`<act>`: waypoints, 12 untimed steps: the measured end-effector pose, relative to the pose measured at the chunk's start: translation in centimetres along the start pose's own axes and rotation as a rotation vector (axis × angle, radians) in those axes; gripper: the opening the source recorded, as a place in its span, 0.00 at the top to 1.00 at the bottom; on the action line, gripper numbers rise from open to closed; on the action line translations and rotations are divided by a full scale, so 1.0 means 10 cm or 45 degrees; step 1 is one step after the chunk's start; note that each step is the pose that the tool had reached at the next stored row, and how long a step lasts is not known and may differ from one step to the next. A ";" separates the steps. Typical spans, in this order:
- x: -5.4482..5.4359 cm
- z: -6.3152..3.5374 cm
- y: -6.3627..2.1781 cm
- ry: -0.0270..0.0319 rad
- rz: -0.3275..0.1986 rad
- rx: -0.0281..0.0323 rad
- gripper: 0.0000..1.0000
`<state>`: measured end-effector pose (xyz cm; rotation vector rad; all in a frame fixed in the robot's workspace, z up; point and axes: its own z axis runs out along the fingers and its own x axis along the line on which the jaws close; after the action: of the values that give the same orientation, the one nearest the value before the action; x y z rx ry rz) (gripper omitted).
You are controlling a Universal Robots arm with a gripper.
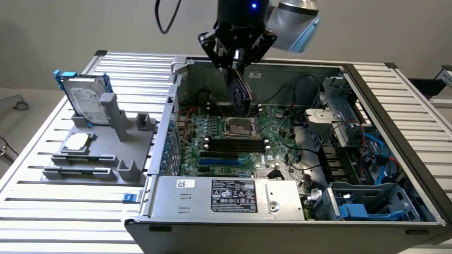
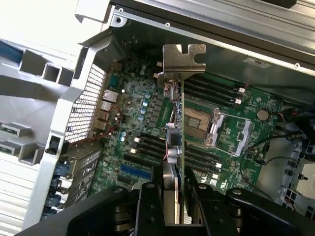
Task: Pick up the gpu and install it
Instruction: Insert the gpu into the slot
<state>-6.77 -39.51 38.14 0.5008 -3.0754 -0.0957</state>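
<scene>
Claw [image 1: 238, 62] clamped on gpu [image 2: 176, 132], hanging upright over motherboard [image 1: 226, 140] inside open case [image 1: 169, 121], seemingly not seated in any slot yet.

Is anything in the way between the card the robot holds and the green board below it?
Nothing visible is. The gripper holds the gpu edge-on above the motherboard, with only open space between them.

gpu [image 2: 176, 142]: green board, slight sheen; end bracket bare bright metal | my gripper [image 2: 174, 196]: matt black, plastic-looking | motherboard [image 2: 142, 132]: glossy green | computer case [image 2: 246, 44]: dull grey sheet metal | table [image 1: 42, 211]: ribbed silvery metal slats | holder [image 1: 84, 159]: matt grey plastic
</scene>
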 end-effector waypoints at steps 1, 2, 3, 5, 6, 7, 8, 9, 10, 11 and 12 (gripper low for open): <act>0.00 0.003 0.000 0.0013 -0.025 0.0005 0.71; 0.00 0.006 -0.001 0.0025 -0.048 0.0009 0.71; 0.00 0.008 -0.001 0.0035 -0.071 0.0014 0.71; 0.00 0.013 -0.001 0.0042 -0.117 0.0028 0.71; 0.00 0.014 -0.002 0.0038 -0.140 0.0038 0.71; 0.00 0.016 -0.002 0.0033 -0.163 0.0049 0.71; 0.00 0.018 -0.002 0.0026 -0.186 0.0059 0.71; 0.00 0.019 -0.002 0.0020 -0.211 0.0071 0.71; 0.00 0.020 -0.002 0.0013 -0.233 0.0082 0.71; 0.00 0.022 -0.002 0.0006 -0.256 0.0094 0.71; 0.00 0.023 -0.002 -0.0003 -0.279 0.0107 0.71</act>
<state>-6.77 -39.52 37.91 0.8363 -3.0106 -0.0867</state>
